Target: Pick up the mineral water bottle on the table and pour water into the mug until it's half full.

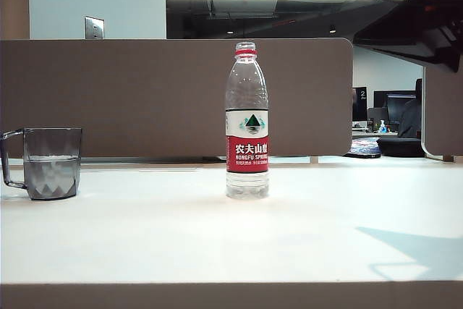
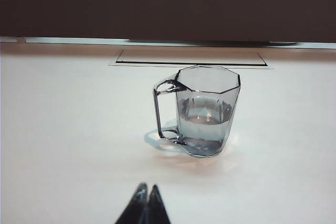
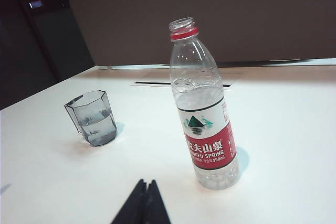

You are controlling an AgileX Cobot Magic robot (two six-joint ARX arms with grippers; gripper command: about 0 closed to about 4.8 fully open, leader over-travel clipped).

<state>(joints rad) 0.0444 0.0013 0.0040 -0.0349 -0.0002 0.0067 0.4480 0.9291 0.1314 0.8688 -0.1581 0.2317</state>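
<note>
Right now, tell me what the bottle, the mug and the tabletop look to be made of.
Mineral water bottle: thin clear plastic, glossy, judging by its ribbed moulded shoulders and printed wrap label. Mug: smoky-grey and see-through with faceted sides, glass or hard plastic, cannot tell which. Table: smooth white top with a soft sheen, probably laminate.

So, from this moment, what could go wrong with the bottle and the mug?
1. The tall clear plastic bottle stands uncapped; a bump from the right pincer, shut and apart from it, could tip it and spill.
2. The smoky-grey faceted mug already looks about half full; more pouring may overfill.
3. The left pincer, shut, points at the mug.
</note>
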